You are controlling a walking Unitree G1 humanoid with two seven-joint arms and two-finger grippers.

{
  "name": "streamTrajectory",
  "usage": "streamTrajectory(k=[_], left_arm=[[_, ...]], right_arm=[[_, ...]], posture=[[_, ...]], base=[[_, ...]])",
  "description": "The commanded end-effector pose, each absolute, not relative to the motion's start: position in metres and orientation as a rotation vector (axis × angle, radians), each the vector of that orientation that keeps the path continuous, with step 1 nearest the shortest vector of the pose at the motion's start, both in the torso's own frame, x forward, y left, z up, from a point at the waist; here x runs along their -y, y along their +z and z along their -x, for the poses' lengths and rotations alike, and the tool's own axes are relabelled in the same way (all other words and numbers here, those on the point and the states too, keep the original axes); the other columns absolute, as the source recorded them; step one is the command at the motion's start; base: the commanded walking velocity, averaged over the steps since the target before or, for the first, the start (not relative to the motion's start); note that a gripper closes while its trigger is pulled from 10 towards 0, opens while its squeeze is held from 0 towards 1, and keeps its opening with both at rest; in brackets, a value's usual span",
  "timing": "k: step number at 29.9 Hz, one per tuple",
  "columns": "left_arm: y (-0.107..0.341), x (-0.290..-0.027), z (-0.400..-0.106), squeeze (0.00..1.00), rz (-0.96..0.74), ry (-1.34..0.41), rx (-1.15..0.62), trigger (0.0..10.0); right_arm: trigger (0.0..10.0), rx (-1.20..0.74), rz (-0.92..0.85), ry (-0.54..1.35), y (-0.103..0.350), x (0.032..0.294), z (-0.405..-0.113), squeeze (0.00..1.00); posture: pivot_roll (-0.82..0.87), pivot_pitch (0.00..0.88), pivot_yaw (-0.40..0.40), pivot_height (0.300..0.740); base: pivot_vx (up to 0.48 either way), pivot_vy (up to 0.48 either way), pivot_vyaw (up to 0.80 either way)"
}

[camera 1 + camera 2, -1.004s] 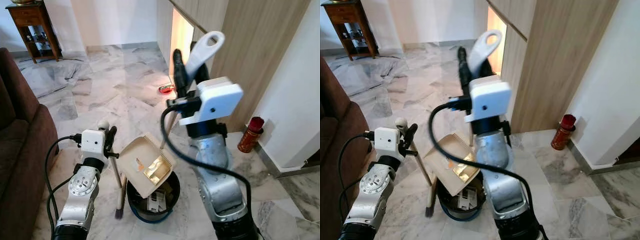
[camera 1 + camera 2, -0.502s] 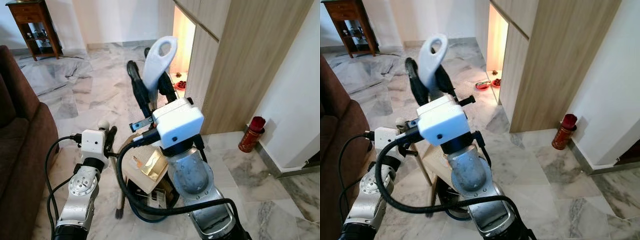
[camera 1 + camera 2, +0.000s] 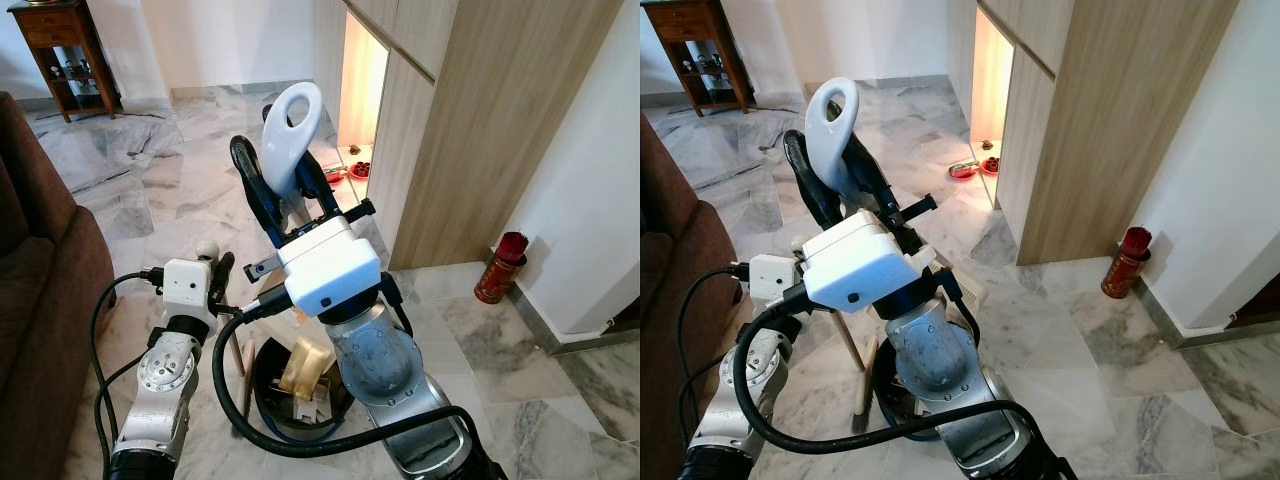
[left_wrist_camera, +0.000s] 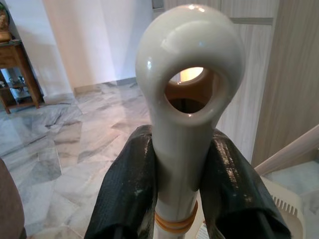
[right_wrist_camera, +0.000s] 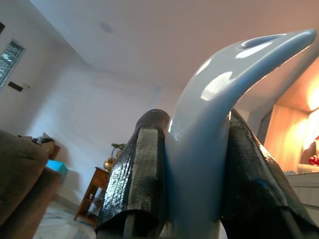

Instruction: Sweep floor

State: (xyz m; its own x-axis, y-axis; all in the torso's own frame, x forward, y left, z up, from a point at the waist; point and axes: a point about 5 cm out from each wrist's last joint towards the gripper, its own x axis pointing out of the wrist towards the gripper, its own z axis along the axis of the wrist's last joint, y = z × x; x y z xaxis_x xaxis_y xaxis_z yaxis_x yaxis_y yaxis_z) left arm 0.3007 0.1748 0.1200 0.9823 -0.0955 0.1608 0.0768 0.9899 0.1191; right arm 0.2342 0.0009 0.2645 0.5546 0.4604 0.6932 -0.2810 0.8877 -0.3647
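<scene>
A robot stands on a marble floor (image 3: 200, 160), seen from its head camera looking down. The right gripper (image 3: 283, 190), raised at the centre of the view, has its jaws clamped on the white looped handle (image 3: 291, 125) of a dustpan; the right wrist view shows both black fingers (image 5: 139, 184) pressed against the handle's sides. The dustpan (image 3: 962, 288) itself is mostly hidden behind the right arm, with a ribbed cream edge showing just beside the wrist. Below the arm, at about 6 o'clock in the view, sits a dark round bin (image 3: 268, 385) holding paper scraps and a gold wrapper (image 3: 306, 366). The left gripper (image 3: 214, 275), at about 10 o'clock from the bin, has its jaws closed on a broom (image 4: 185, 114) near its cream looped top, as the left wrist view shows; the wooden broomstick (image 3: 847, 345) slants down beside the bin, its dark bristles touching the floor. A brown sofa (image 3: 40, 290) lines the left edge at 9 o'clock. A wooden side table (image 3: 58, 40) stands far off at 11 o'clock. A wood-panelled cabinet (image 3: 470, 130) rises at 1 o'clock, with a lit gap beside it and small red dishes (image 3: 967, 170) on the floor there. A red canister (image 3: 500, 268) stands against the white wall at 3 o'clock.
</scene>
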Motion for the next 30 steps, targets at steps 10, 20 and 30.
streamTrajectory(k=[10, 20, 30], left_arm=[[0.131, -0.173, -0.304, 0.0, -0.114, -0.098, 0.224, 10.0], [0.129, -0.175, -0.303, 0.0, -0.12, -0.099, 0.217, 10.0], [0.127, -0.179, -0.299, 0.0, -0.134, -0.106, 0.206, 10.0]], right_arm=[[10.0, 0.917, 0.339, 0.13, 0.279, 0.058, -0.262, 0.0], [10.0, 0.725, 0.385, -0.144, 0.244, 0.13, -0.285, 0.0], [10.0, 0.549, 0.327, -0.256, 0.197, 0.161, -0.289, 0.0]], posture=[[-0.07, 0.0, 0.003, 0.74], [-0.08, 0.0, 0.004, 0.74], [-0.07, 0.0, 0.011, 0.74]], base=[[0.0, 0.0, 0.0], [0.0, 0.0, 0.0], [0.0, 0.0, 0.0]])
